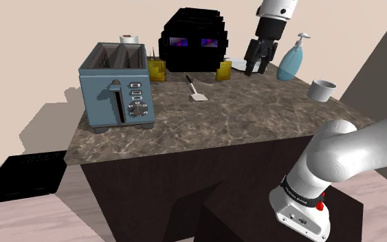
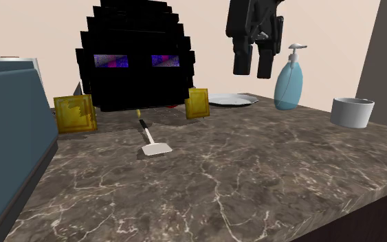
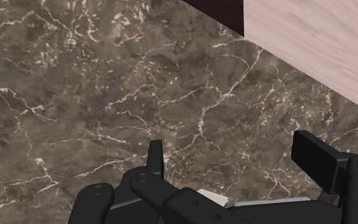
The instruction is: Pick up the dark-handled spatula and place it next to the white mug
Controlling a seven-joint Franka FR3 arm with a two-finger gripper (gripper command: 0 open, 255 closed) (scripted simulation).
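A robot gripper (image 1: 258, 65) hangs with fingers spread above a marble counter (image 1: 253, 117), the dark-handled spatula (image 1: 195, 89) lying well apart from it.

In the shoulder view, a blue-grey toaster (image 1: 116, 86) stands at the counter's left. At the centre of the frame the spatula rests flat on the stone, its dark handle pointing at a blocky black figure (image 1: 192, 40) behind it and its pale blade toward the front edge. The gripper hovers in the upper right of the frame, up and to the right of the spatula, grasping nothing. Farther right stand a blue soap dispenser (image 1: 291, 58) and, near the counter's right edge, the white mug (image 1: 321, 89). In the wrist view both black fingers (image 3: 155, 159) stand apart over bare marble.
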